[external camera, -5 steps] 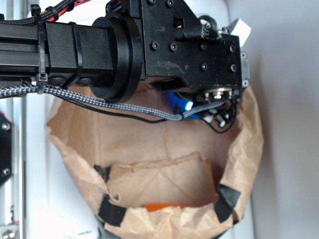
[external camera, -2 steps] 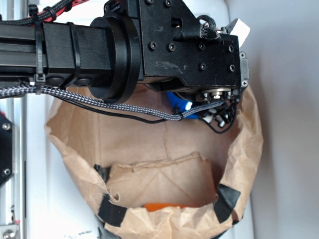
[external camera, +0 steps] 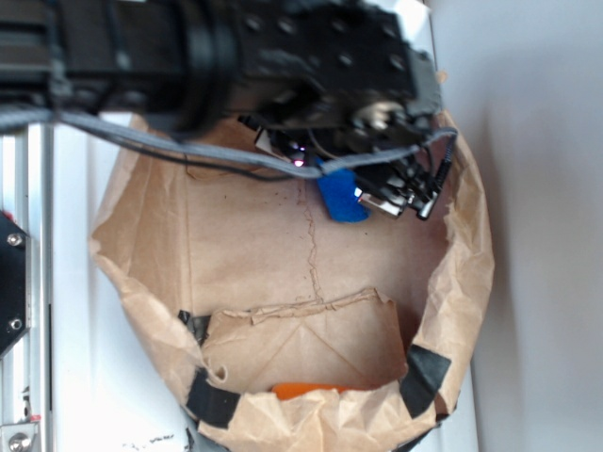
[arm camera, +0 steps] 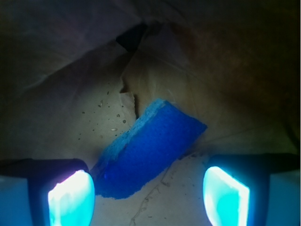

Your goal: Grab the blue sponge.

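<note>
Blue sponge (arm camera: 149, 149): porous foam block, rectangular, on creased paper bag (external camera: 245, 245).

Bright blue sponge (arm camera: 149, 151), brown paper bag (external camera: 245, 254).

Sponge (external camera: 341, 196) lies inside bag (external camera: 141, 273), on its floor, toward 1 o'clock of the opening. Gripper (external camera: 377, 193) over sponge, fingers on either side of it, arm (external camera: 141, 47) crossing bag rim at 12. Flat object (external camera: 311, 388) in bag at 6 o'clock. Wrist view: sponge (arm camera: 148, 150) tilted on bag floor (arm camera: 84, 108), between fingers (arm camera: 70, 200), nearer the left one
</note>
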You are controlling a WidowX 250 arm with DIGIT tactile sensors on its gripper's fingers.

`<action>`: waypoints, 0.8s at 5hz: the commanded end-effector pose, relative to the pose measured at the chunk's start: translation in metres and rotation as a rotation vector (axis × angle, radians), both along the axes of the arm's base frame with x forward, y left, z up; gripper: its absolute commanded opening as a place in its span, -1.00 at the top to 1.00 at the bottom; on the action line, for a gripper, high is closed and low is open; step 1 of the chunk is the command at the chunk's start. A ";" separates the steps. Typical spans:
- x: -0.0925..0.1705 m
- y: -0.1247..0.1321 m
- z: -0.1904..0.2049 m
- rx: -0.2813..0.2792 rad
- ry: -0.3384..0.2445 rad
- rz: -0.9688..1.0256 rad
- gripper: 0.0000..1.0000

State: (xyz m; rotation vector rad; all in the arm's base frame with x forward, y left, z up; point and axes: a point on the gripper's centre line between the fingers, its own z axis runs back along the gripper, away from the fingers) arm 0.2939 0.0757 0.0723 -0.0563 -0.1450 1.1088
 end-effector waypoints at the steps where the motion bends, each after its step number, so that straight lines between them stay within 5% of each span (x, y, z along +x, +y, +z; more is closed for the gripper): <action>1: -0.006 0.017 0.010 0.013 -0.156 0.016 -1.00; 3: 0.019 0.007 -0.023 0.103 -0.142 0.053 -1.00; 4: 0.020 0.007 -0.027 0.114 -0.128 0.078 1.00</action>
